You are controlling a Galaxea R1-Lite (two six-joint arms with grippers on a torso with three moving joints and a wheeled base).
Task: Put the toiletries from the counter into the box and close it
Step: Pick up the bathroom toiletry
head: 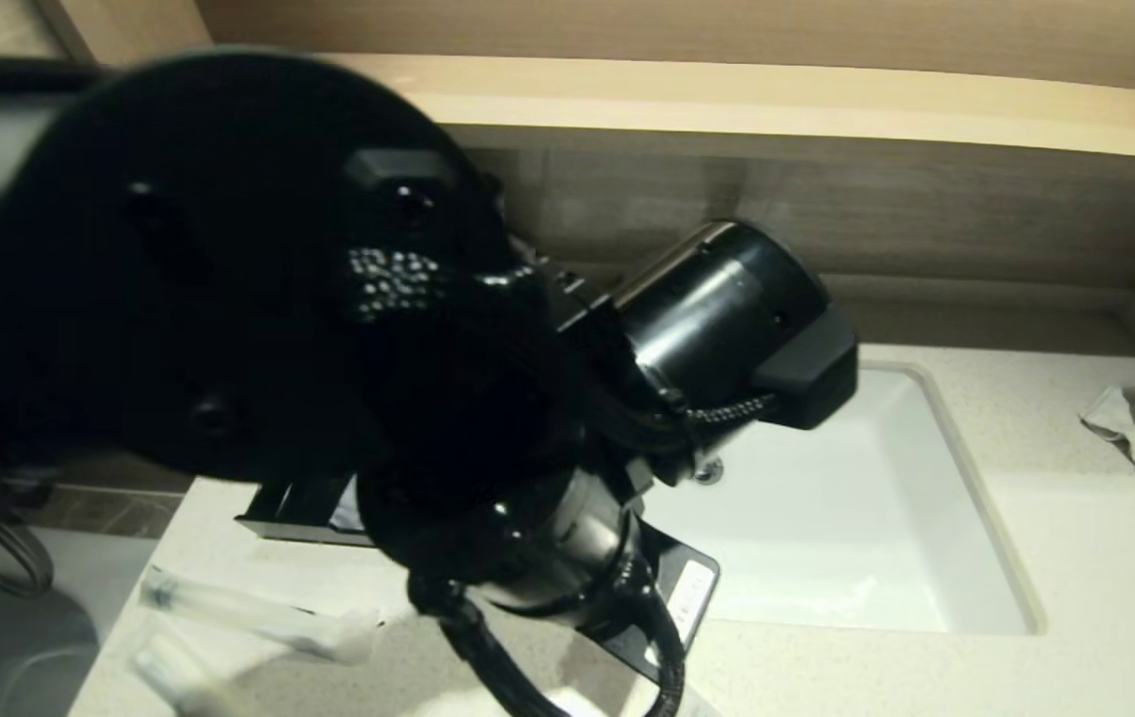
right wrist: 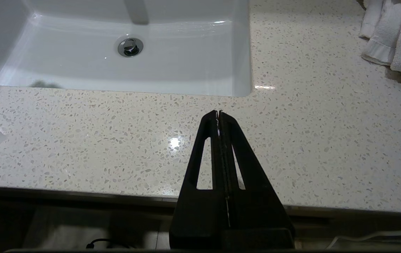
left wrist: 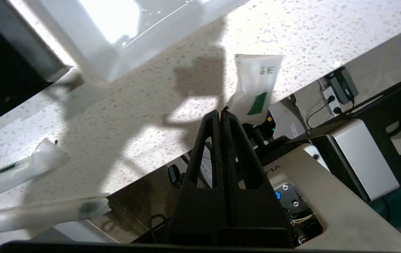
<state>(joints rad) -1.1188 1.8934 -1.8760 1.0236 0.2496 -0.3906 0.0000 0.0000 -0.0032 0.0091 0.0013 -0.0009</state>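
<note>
1. The toiletries are all on or above the worktop [right wrist: 292, 147], none in the box: a white sachet [left wrist: 256, 84] with green print hangs from the left pincer's fingertips, and two clear wrapped tubes [left wrist: 21, 168] lie apart from it, near the front edge.
2. The box [head: 672, 583], black and open, sits on the worktop just left of the sink [head: 846, 538]; the left arm hides most of it in the head view, so I cannot tell what is inside.
3. The left pincer [left wrist: 220, 114] hangs over the worktop's front edge with its fingers pressed together, holding the sachet by its edge.
4. The right pincer [right wrist: 218, 114] is also closed, but empty, parked over bare worktop in front of the sink, with a towel [right wrist: 394, 35] well off to its side.
5. Judged from this, packing is under way, and the left pincer must open over the box to let the sachet go.
6. Risks:
   - The sachet overhangs or nearly overhangs the edge, so a nudge from closed fingers could tip it to the floor.
   - It is flat and thin, so fingers may slip off it.
   - The slick tube wrappers may slide or roll when pinched.
   - With the arm blocking the head view, a drop into the box could miss.
</note>
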